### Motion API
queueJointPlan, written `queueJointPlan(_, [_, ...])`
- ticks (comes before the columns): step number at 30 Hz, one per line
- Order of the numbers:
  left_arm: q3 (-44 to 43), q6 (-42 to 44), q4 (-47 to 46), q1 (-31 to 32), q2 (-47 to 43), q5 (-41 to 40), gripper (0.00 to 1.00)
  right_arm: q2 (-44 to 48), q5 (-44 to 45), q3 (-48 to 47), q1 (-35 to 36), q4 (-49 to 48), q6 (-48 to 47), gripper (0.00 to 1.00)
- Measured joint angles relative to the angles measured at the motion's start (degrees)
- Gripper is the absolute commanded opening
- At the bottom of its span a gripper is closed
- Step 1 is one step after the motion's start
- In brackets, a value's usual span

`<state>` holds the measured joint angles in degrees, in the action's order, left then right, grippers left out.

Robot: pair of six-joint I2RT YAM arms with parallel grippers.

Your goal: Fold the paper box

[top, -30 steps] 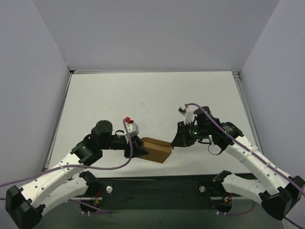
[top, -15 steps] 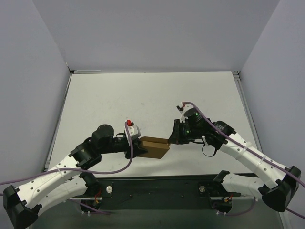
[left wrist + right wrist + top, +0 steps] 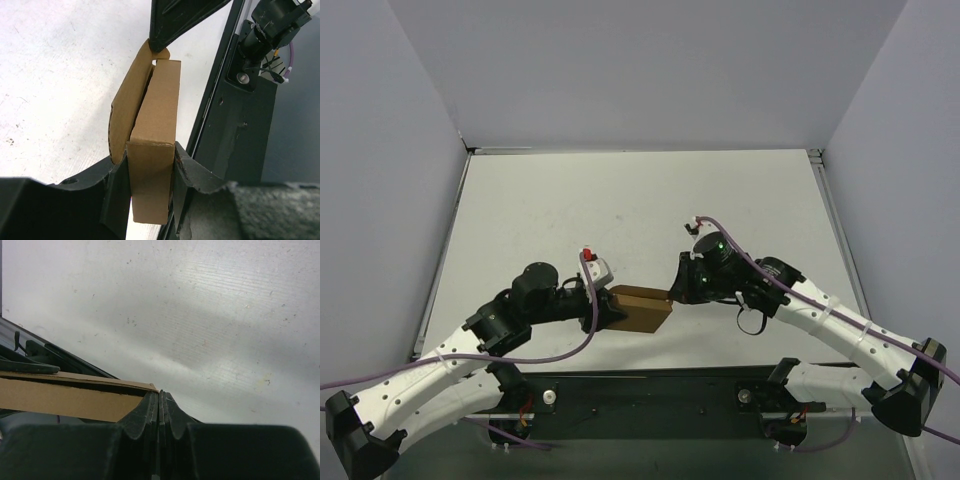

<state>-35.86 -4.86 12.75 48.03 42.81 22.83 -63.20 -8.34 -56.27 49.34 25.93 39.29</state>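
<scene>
White and faintly scuffed, the bench (image 3: 620, 200) filled the floor of a grey-walled enclosure. The left arm (image 3: 450, 355) and right arm (image 3: 830, 325) both reached inward from its near edge. Between them, close to the middle of that near edge, was the paper box (image 3: 640, 305), a compact brown cardboard block. Its long axis ran roughly parallel to the near edge, one end pointing toward each arm. The left gripper (image 3: 610, 308) was clamped across the box's narrow width at the left end. On the side facing the bench's far edge, a loose flap (image 3: 127, 107) bowed slightly away from the box body. The right gripper (image 3: 672, 295), fingers pressed together, touched the flap's corner at the box's right end.
</scene>
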Motion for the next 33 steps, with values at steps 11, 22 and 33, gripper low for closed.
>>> queueJointPlan(11, [2.4, -8.6, -3.0, 0.0, -1.8, -3.8, 0.29, 0.0, 3.5, 0.0, 1.4, -1.0, 1.2, 0.0])
queueJointPlan(22, [6.6, -16.4, -9.2, 0.6, -4.0, -9.5, 0.28, 0.0, 5.5, 0.0, 1.4, -2.2, 1.5, 0.0])
queueJointPlan(33, [7.3, -20.9, -10.6, 0.3, -4.6, -12.6, 0.26, 0.0, 7.6, -0.3, 2.3, -2.8, 1.7, 0.0])
